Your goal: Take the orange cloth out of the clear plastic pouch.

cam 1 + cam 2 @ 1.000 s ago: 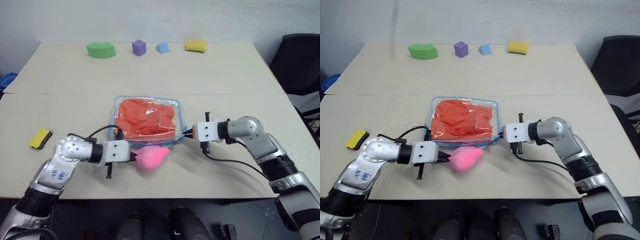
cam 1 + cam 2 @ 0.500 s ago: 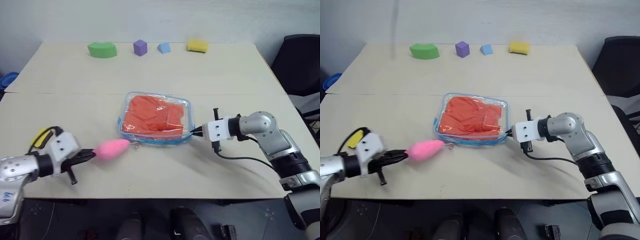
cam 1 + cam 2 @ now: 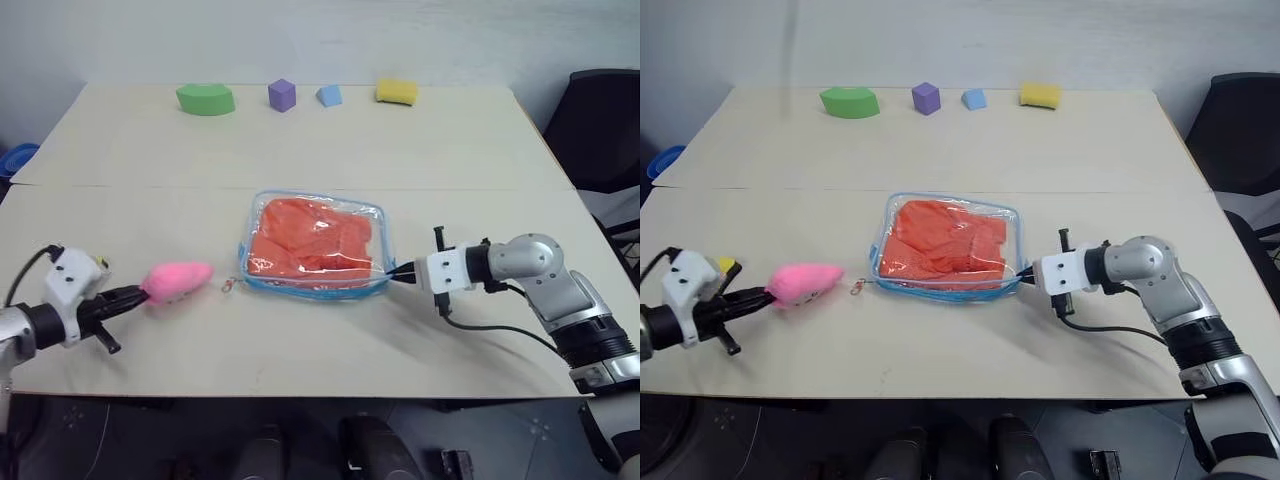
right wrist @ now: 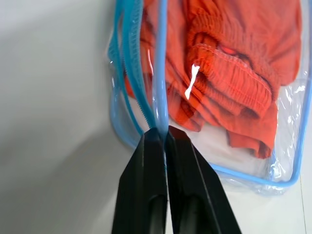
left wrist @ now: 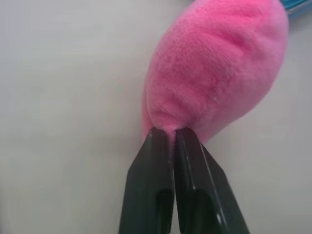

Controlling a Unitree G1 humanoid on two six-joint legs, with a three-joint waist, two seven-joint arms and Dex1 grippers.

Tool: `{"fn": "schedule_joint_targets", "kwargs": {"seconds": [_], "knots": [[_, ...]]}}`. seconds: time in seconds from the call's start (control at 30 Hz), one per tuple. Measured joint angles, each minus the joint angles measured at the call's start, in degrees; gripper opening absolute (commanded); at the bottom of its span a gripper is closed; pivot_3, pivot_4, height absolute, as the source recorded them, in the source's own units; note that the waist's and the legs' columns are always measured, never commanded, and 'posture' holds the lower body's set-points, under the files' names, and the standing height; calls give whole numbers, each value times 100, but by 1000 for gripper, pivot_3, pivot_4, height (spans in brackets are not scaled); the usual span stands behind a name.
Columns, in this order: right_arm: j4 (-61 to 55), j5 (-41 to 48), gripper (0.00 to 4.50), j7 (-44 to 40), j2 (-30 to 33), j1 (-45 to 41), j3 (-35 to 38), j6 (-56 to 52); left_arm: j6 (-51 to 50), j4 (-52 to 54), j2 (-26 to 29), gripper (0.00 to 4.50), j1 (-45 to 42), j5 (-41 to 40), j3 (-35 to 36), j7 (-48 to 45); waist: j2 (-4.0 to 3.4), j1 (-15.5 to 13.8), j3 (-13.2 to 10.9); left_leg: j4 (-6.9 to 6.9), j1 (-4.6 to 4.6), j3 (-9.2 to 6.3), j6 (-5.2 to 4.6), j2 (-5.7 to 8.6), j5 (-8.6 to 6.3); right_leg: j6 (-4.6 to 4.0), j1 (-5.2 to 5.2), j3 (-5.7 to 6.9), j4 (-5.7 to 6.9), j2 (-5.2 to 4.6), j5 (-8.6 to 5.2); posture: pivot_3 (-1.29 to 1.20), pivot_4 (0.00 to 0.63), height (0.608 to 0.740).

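While the right gripper was pinching the pouch edge to anchor it, the left gripper, closed on the charm, was probably drawing the zipper open; the cloth lay inside.

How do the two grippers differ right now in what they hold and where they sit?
The left gripper pinches the pink pom-pom, well out to the left of the clear plastic pouch; the right gripper pinches the pouch's blue zipper edge at its right side. The left one's catch lies clear of the pouch on the table; the right one's catch is the pouch itself, with the orange cloth inside. Both are shut.
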State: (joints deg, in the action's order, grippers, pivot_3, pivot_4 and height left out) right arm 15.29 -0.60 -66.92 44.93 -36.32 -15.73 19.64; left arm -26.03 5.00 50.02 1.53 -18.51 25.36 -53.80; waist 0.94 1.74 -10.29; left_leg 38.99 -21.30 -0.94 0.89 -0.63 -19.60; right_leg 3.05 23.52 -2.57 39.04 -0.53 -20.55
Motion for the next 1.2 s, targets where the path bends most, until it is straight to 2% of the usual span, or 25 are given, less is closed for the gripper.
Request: {"fn": "schedule_joint_targets", "kwargs": {"seconds": [0.13,0.23,0.3,0.4,0.53,0.63,0.7,0.8,0.9,1.0,1.17,1.2], "knots": [[-445,273,2386,-160,43,274,128,-499,-91,92,-36,2268,37,-87,-121,19,0,-4,0,-2,-1,-1,0,0,0,0,0,0,-3,0,0,0,150,740],[-864,597,3373,-226,164,551,373,-1045,-481,118,-35,3159,174,-410,63,-19,0,-7,0,-3,-1,-2,0,-1,0,0,0,1,-3,0,0,0,150,740],[-1208,875,4018,-224,265,742,625,-1512,-857,119,-26,3170,169,-821,416,-119,0,-4,0,-4,-2,-4,0,-3,0,0,0,2,-3,1,0,0,150,740],[-1850,1406,4018,-273,471,1086,1009,-2273,-1480,84,250,3170,-103,-1437,1035,-206,0,-9,0,-3,-1,-9,1,-3,0,0,-2,6,-3,1,0,0,150,740],[-2655,2111,4018,-324,629,1404,1376,-3205,-2036,186,827,3170,-950,-1974,1161,-235,0,-25,0,-2,2,-12,2,4,1,0,-13,8,-10,-9,0,0,150,740],[-3163,2634,4018,-279,681,1548,1537,-3959,-1901,670,926,3170,-1723,-1919,236,-241,-2,-47,-1,-2,1,-14,3,7,1,0,-14,8,-13,-11,0,0,150,740],[-3534,2974,4018,-221,702,1604,1628,-4414,-1443,1026,876,3170,-2191,-1529,-739,-257,-2,-49,-1,-3,-1,-13,10,8,5,0,-13,7,-14,-8,0,0,150,740],[-3999,3313,4018,-53,718,1703,1702,-4885,5,1182,786,3170,-2618,-265,-2313,-491,-2,-11,-1,-12,0,-4,20,7,10,0,-7,-1,-15,1,0,0,150,740],[-4178,3415,4018,206,714,1755,1763,-5163,1192,723,364,3170,-3121,633,-3376,-753,-2,4,-1,-10,0,3,16,4,8,0,0,-7,-8,11,0,0,150,740],[-4365,3485,4018,424,711,1906,1841,-5299,2210,29,285,3170,-3313,1351,-3845,-932,-2,8,-2,-11,0,7,10,1,5,0,5,-11,-5,13,0,0,150,740],[-4657,3584,4018,753,693,2160,1887,-5468,3104,-831,-16,3170,-3487,2009,-4144,-944,-2,-43,-2,4,-8,3,3,4,2,1,2,-7,-5,6,0,0,150,740],[-4699,3592,4043,805,668,2175,1889,-5473,3194,-920,-85,2984,-3522,2102,-4170,-919,-1,-53,-2,8,-11,1,1,4,1,1,2,-7,-5,5,1,0,150,740]]}}
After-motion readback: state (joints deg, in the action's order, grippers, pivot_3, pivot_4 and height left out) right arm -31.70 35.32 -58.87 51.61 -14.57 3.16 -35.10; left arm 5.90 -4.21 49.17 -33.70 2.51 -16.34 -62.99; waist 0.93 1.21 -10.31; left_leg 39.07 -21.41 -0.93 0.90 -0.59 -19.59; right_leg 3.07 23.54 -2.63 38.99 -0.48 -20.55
